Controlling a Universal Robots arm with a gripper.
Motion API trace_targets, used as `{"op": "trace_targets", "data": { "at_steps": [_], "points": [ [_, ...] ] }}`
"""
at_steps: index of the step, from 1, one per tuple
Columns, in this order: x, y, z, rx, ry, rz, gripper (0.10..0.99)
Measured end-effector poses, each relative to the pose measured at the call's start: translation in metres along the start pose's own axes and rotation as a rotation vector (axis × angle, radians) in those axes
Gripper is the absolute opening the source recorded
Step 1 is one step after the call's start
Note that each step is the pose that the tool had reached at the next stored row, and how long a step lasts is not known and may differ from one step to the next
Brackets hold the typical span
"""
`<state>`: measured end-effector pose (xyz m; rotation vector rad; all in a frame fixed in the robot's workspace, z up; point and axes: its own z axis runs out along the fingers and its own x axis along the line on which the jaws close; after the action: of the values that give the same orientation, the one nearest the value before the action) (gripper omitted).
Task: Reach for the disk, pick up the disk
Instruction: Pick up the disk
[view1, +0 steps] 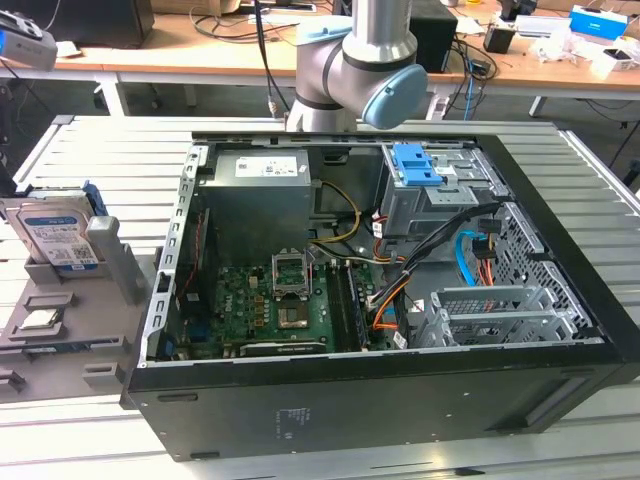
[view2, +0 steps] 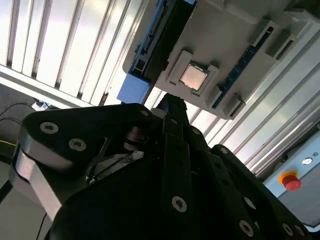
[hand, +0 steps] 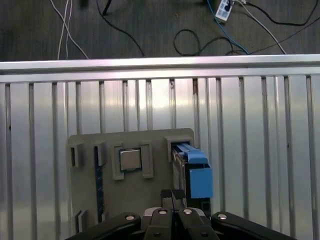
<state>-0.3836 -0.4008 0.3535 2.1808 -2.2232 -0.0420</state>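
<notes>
One disk (view1: 55, 235) stands on its edge in a slot of a grey holder (view1: 112, 262), label facing outward and blue rail frame around it. The holder lies on the slatted tabletop (view1: 100, 160) close to its edge, at the exterior view's left, right beside the open computer case (view1: 400, 400) that takes up the middle. In the first wrist view the disk (hand: 196, 177) shows edge-on from above at one end of the holder (hand: 85, 187). A square processor chip (hand: 131, 160) lies flat in a recess just beside the slot. The tool (hand: 172, 195) hangs above the holder, its tips over the strip between the chip's recess and the disk's slot. Its fingers are pressed together, pinch nothing, and are not touching the disk.
</notes>
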Motion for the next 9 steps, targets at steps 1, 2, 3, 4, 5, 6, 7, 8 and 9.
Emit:
{"op": "trace_targets", "data": {
  "at_steps": [1, 2, 3, 4, 5, 6, 7, 8, 9],
  "points": [
    [0.0000, 0.0000, 0.0000, 0.000, 0.0004, -0.009, 0.106],
    [0.0000, 0.0000, 0.0000, 0.000, 0.0009, -0.021, 0.106],
    [0.0000, 0.0000, 0.0000, 0.000, 0.0012, -0.031, 0.106],
    [0.0000, 0.0000, 0.0000, 0.000, 0.0016, -0.041, 0.106],
    [0.0000, 0.0000, 0.0000, 0.000, 0.0020, -0.051, 0.106],
    [0.0000, 0.0000, 0.0000, 0.000, 0.0023, -0.058, 0.106],
    [0.0000, 0.0000, 0.0000, 0.000, 0.0025, -0.064, 0.106],
    [0.0000, 0.0000, 0.0000, 0.000, 0.0028, -0.072, 0.106],
    [0.0000, 0.0000, 0.0000, 0.000, 0.0030, -0.079, 0.106]
  ]
}}
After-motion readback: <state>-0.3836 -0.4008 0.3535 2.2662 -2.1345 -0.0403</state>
